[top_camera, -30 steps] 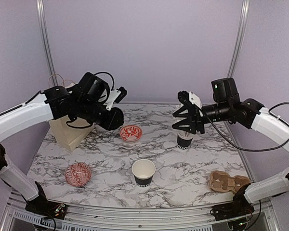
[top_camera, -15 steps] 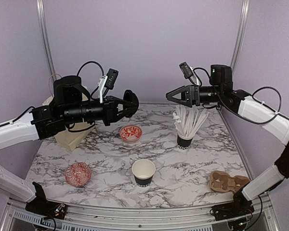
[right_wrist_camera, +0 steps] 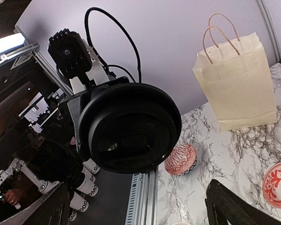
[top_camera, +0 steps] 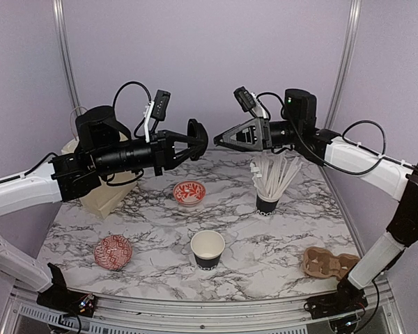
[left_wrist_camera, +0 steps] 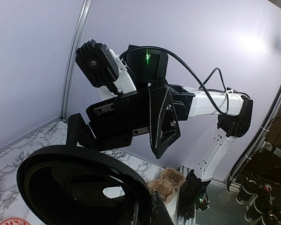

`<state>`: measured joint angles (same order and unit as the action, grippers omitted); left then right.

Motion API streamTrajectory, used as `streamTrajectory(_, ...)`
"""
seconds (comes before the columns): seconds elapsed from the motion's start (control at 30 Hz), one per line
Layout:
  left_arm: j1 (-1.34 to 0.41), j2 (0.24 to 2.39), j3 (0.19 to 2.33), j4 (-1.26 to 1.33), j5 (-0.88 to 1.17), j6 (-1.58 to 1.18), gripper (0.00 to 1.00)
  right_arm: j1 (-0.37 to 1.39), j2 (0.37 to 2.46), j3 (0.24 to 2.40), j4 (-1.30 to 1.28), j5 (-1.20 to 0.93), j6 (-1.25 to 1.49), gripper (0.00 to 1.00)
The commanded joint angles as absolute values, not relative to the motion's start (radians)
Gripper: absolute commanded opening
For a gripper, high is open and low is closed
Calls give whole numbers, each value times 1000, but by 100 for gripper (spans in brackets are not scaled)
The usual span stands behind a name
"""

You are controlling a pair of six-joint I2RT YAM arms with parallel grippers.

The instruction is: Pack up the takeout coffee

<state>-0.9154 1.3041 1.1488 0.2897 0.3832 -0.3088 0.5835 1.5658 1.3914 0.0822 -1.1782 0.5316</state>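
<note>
left fingers point(top_camera: 174, 146) pinch the black lid point(top_camera: 194, 132) by its edge, high over the surface's point(top_camera: 265, 243) far edge; right fingers point(left_wrist_camera: 164, 117) spread wide, just short of it.

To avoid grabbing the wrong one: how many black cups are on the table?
2. The empty cup stands front centre; the straw-filled cup stands farther back on the right. I see no others.

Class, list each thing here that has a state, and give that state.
lid, clamped in the left pincer, held in the air
left pincer, shut on lid
right pincer, open, empty
cup, upright, uncovered
straw cup, upright, full of straws
paper bag, standing upright
cup carrier, lying empty
</note>
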Motion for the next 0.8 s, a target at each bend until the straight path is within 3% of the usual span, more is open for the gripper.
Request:
streamTrajectory(0.0, -917, 1329, 1198, 350, 448, -319, 8, 611, 1592, 1452, 143, -1203, 567, 99)
streamTrajectory(0.5, -935, 1363, 1212, 352, 474, -338, 8, 644, 1623, 1473, 181, -1217, 595, 99)
streamTrajectory(0.77, -943, 1375, 1224, 354, 476, -332, 8, 646, 1617, 1421, 279, -1252, 667, 88)
